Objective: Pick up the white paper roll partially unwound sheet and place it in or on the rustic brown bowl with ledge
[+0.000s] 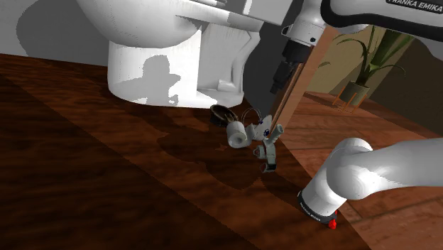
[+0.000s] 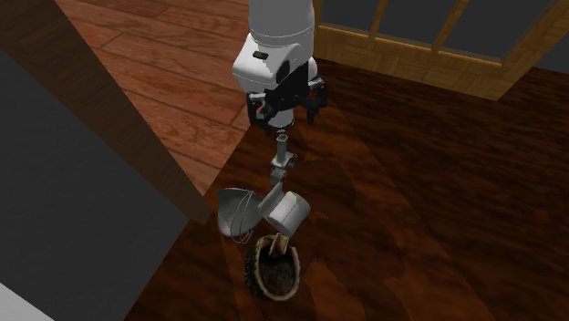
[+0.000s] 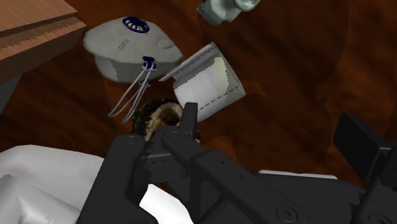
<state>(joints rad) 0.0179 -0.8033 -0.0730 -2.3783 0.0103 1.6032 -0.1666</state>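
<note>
The gripper point(image 2: 288, 114) hangs over the dark wood floor point(image 2: 438, 201) with its fingers apart and nothing between them. The white paper roll point(image 2: 290, 212) lies on its side just beside the rough brown bowl point(image 2: 274, 274), outside it. A grey respirator mask point(image 2: 232, 212) lies on the roll's other side.

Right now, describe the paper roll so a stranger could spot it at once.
Find the white toilet base on the dark wooden floor; a small cluster lies near it. The paper roll sits beside the grey face mask and the dark rough bowl: the only white cylinder, with a loose sheet.
</note>
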